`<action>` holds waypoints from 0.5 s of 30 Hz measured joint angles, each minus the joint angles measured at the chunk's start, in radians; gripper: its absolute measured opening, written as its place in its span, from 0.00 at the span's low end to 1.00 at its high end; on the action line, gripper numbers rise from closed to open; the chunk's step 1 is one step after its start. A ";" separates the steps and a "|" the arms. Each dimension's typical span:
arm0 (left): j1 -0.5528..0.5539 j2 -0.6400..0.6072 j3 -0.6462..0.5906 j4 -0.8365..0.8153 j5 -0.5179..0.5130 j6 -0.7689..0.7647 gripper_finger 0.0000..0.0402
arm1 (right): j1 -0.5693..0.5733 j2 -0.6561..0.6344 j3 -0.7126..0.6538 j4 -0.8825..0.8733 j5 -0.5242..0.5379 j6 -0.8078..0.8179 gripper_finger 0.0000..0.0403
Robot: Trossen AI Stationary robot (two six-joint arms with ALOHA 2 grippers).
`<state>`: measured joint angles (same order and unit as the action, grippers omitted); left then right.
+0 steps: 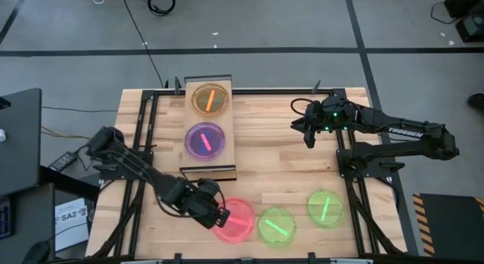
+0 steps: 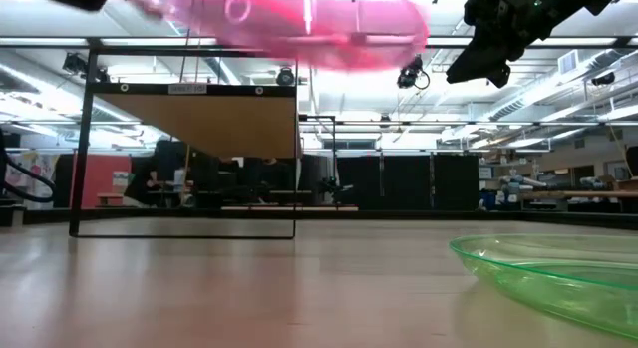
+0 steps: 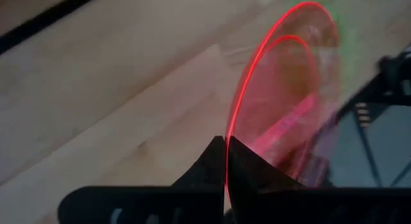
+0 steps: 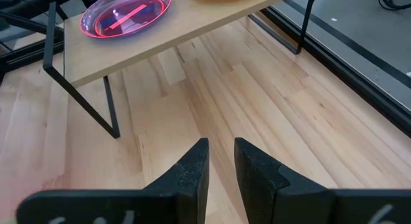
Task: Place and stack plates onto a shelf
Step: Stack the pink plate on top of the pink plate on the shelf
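Observation:
A pink plate (image 1: 236,218) hangs above the table's near middle, with my left gripper (image 1: 217,212) shut on it; the low view shows the pink plate (image 2: 299,24) high over the tabletop. The shelf (image 1: 227,154) stands at the far middle and bears an orange plate (image 1: 209,100) and a purple-pink plate (image 1: 205,140). Two green plates (image 1: 277,226) (image 1: 326,208) lie flat on the table at the near right. My right gripper (image 1: 308,133) hangs in the air to the right of the shelf, open by a narrow gap, its fingers (image 4: 221,161) on nothing. My left gripper pinches the pink plate's rim (image 3: 232,131) between its two fingers (image 3: 212,166), on the plate's left side. The fingers come slanting down from the table's left. The plate is lifted clear of the table and juts out past the fingertips toward the right, roughly level.
The shelf's dark frame legs (image 4: 109,108) stand on the slatted tabletop. Bare wood (image 1: 280,158) lies between the shelf and the green plates. The nearer green plate (image 2: 558,278) fills the low view's right corner.

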<state>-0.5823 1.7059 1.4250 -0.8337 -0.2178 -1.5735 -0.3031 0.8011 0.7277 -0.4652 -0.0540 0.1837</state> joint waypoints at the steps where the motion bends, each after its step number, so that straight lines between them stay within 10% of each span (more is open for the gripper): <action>1: 0.001 -0.017 0.000 -0.002 -0.009 0.000 0.02 | 0.000 0.000 0.000 0.000 0.000 0.000 0.20; 15: 0.072 -0.219 0.001 -0.011 -0.123 0.145 0.01 | 0.000 0.000 0.000 0.000 0.000 0.003 0.20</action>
<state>-0.5105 1.4866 1.4258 -0.8443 -0.3406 -1.4284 -0.3031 0.8009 0.7277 -0.4652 -0.0540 0.1865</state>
